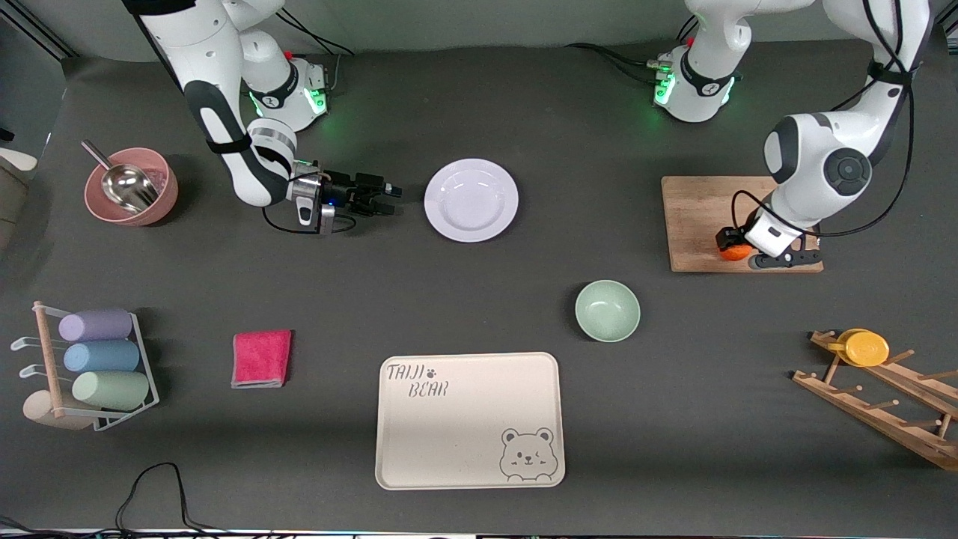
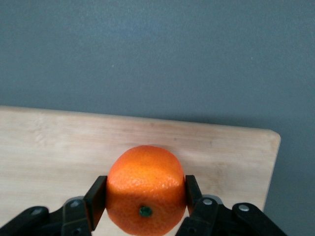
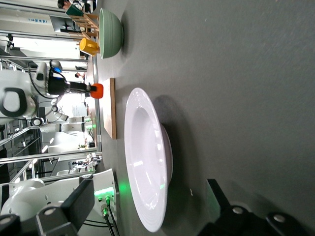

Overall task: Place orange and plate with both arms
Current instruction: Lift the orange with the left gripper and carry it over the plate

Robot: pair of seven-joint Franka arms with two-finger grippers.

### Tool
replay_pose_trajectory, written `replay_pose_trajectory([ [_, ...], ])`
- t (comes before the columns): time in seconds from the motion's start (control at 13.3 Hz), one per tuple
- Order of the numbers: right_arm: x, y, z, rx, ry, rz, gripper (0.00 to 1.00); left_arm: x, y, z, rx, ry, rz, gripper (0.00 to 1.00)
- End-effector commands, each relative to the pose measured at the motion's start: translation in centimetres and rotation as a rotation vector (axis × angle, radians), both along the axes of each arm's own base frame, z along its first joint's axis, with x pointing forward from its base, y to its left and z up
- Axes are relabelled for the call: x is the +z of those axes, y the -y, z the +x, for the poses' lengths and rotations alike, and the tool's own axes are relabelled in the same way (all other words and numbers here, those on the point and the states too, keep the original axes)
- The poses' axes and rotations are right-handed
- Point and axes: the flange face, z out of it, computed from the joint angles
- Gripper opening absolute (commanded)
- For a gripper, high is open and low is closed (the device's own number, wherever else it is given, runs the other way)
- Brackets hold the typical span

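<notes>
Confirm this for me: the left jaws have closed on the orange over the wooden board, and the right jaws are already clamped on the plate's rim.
One part is wrong. The right gripper is open beside the plate, not clamped on its rim, as the front view shows. The left gripper has indeed shut on the orange over the wooden board.

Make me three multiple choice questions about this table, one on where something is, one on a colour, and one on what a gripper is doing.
1. Where is the orange?
A. on the wooden board
B. in the green bowl
C. on the tray

2. What colour is the folded cloth?
A. blue
B. pink
C. yellow

3. What is the left gripper doing?
A. hanging open over the plate
B. shut on the orange
C. holding the bowl

Answers: 1 A, the left wrist view shows the orange over the board. 2 B, the cloth beside the tray is pink. 3 B, its fingers press both sides of the orange, while the right gripper is open beside the plate.
</notes>
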Motion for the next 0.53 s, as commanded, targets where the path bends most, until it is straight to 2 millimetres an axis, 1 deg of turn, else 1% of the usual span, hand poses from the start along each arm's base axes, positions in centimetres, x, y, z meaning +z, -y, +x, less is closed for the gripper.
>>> replay_pose_trajectory([
  [0.0,-0.7,-0.6,-0.7,0.005,0.011,-0.002,1.00,7.6,-0.3,1.3,-0.013,-0.023,-0.002,0.00],
  [0.07,-0.9,-0.6,-0.8,0.015,0.028,-0.007,0.96,10.0,-0.3,1.8,-0.012,-0.040,-0.003,0.00],
  [0.15,-1.3,-0.5,-1.1,0.022,0.034,-0.013,0.84,12.5,-0.4,2.2,-0.010,-0.061,-0.005,0.00],
  [0.3,-1.6,-0.4,-1.2,0.031,0.044,-0.019,0.60,18.7,-0.4,3.2,-0.012,-0.080,-0.004,0.00],
  [0.38,-1.7,-0.3,-1.3,0.031,0.044,-0.020,0.56,21.5,-0.3,3.6,-0.014,-0.103,-0.004,0.00],
  [0.45,-1.6,-0.4,-1.3,0.032,0.047,-0.019,0.49,24.0,-0.3,3.9,-0.014,-0.118,-0.005,0.00],
])
